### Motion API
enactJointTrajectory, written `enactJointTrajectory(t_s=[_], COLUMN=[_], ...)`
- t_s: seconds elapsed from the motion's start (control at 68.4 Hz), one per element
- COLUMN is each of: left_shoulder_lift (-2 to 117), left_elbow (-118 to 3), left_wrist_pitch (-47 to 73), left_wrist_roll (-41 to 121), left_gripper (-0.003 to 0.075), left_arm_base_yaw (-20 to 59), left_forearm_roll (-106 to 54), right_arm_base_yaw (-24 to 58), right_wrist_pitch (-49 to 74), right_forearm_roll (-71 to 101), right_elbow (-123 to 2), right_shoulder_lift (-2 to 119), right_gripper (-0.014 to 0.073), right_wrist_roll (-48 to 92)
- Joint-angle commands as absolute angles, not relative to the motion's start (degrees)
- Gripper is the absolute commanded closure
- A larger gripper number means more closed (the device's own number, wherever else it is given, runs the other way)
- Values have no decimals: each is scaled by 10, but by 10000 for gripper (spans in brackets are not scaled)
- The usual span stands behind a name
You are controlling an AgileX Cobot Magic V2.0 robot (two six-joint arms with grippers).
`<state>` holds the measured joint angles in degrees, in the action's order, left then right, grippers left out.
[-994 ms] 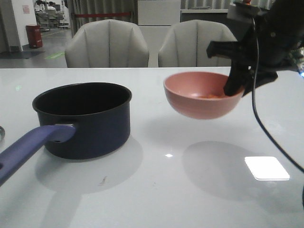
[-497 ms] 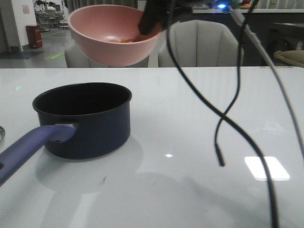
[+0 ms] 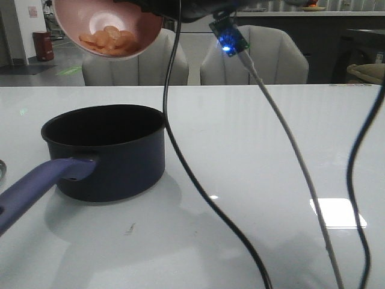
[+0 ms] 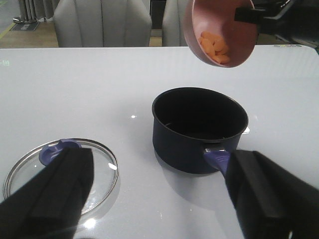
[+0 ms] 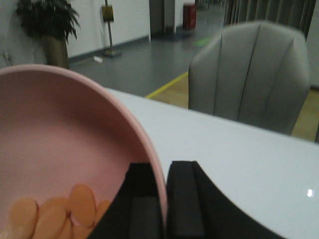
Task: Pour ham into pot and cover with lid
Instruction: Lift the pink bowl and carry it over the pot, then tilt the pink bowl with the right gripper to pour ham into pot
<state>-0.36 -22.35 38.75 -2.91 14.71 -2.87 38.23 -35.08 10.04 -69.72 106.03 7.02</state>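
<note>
The pink bowl [image 3: 108, 27], clamped at its rim by the right gripper [image 5: 164, 199], has been tipped further at upper left, above the pot [image 3: 105, 150]. The ham [image 3: 108, 39] has slid rimward, so pouring seems imminent. The left gripper [image 4: 159, 199] is spread open, empty; the lid [image 4: 60, 172] lies at lower left.

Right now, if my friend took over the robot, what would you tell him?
Right gripper: shut on the rim of the pink bowl, held tilted above the pot.
Left gripper: open, holding nothing, near the pot's handle.
Ham: all in the bowl; the pot looks empty.
Lid: flat on the table beside the pot.
Left to do: finish pouring, put the bowl down, cover the pot.
</note>
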Motion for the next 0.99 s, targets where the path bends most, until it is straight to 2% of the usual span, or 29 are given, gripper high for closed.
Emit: enactJointTrajectory(t_s=[0.0, 0.263, 0.643, 0.863, 0.98], left_shoulder_lift=[1, 1, 1, 1, 1], left_elbow=[-238, -238, -238, -238, -238], left_wrist_pitch=[346, 346, 346, 346, 346], left_wrist_roll=[-32, -32, -32, -32, -32], left_gripper=[148, 148, 148, 148, 148], left_arm_base_yaw=[151, 151, 151, 151, 151], left_forearm_roll=[-35, -35, -35, -35, -35], right_arm_base_yaw=[383, 383, 411, 413, 413], right_wrist_pitch=[-547, -739, -738, -738, -738], right_forearm_roll=[35, -21, -43, -44, -41], right_elbow=[-688, -682, -683, -683, -683], right_shoulder_lift=[1052, 1115, 1142, 1142, 1142], right_gripper=[458, 458, 458, 459, 459], right_wrist_roll=[78, 165, 553, 674, 662])
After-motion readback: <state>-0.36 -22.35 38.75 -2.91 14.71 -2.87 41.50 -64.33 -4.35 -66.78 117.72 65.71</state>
